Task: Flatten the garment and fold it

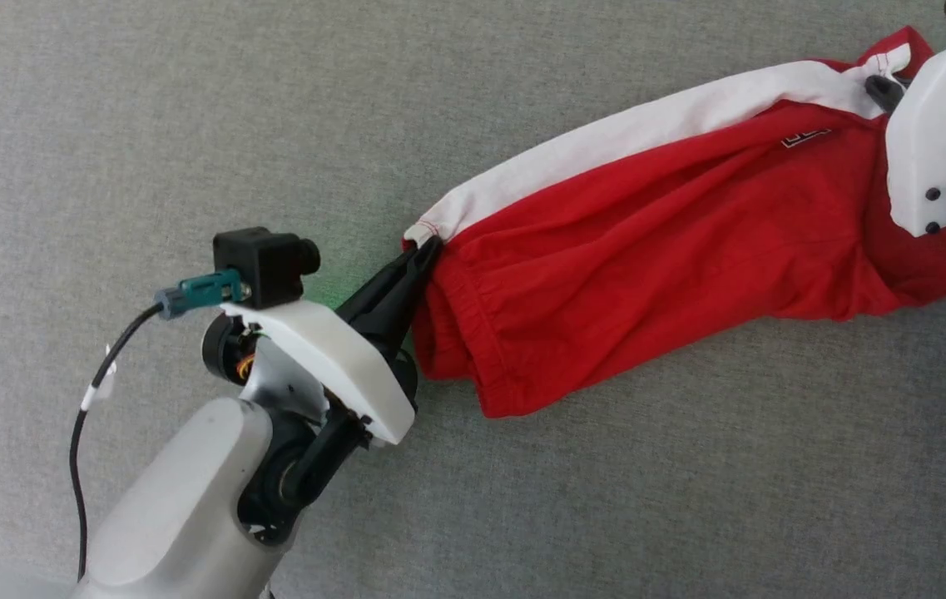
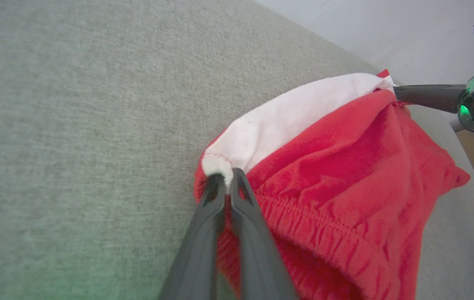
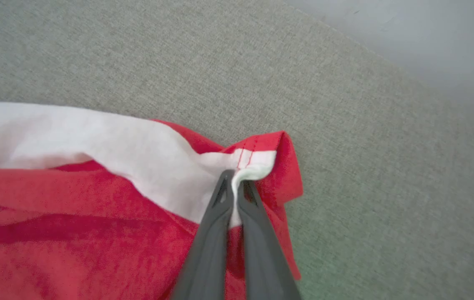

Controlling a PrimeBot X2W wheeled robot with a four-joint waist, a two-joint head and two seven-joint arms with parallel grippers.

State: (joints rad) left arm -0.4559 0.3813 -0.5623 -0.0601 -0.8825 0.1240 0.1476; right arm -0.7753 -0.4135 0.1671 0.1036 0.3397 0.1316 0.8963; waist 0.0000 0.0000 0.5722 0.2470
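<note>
Now: garment (image 1: 647,274) stretched over grey woven surface (image 1: 190,125), long axis running from left gripper (image 1: 429,248) up and across to right gripper (image 1: 879,86). Left gripper clamped on waistband-end corner of white stripe (image 1: 647,137). Right gripper pinching hem-end corner of same stripe. Red cloth sags slack between, soft and rumpled. Elastic waistband (image 2: 324,221) gathered near left gripper.

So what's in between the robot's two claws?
The red shorts stretch between them. In the head view, the left gripper pinches one end of the white stripe and the right gripper pinches the other end.
</note>
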